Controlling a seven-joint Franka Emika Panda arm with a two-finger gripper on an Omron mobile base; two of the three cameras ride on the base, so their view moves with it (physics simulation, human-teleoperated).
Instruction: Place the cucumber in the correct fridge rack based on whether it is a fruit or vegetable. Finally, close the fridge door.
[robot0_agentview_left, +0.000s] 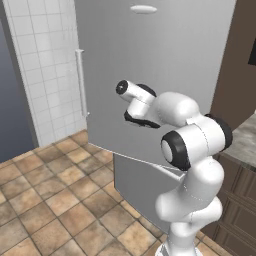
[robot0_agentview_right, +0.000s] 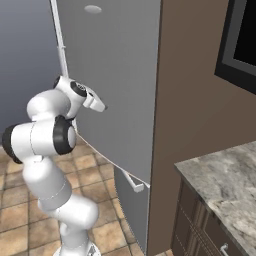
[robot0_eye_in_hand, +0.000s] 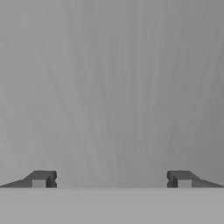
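Note:
The fridge door (robot0_agentview_left: 150, 60) is a tall flat grey panel with a long pale vertical handle (robot0_agentview_left: 80, 82) and an oval badge (robot0_agentview_left: 143, 9). It covers the fridge front (robot0_agentview_right: 115, 75), so the fridge rack and the cucumber are hidden behind it. My gripper (robot0_eye_in_hand: 112, 179) faces the door's grey surface (robot0_eye_in_hand: 112, 87) from very close. Its two dark fingertips (robot0_eye_in_hand: 41, 178) stand wide apart, open, with nothing between them. In the right base view my hand (robot0_agentview_right: 97, 104) reaches the door at mid height.
Below the door is the lower drawer front (robot0_agentview_left: 135, 185) with a horizontal handle (robot0_agentview_right: 131, 182). A brown cabinet side (robot0_agentview_right: 190, 100) flanks the fridge. A granite counter (robot0_agentview_right: 225, 175) is at right, a white tiled wall (robot0_agentview_left: 45, 65) at left, a tiled floor (robot0_agentview_left: 50, 200) below.

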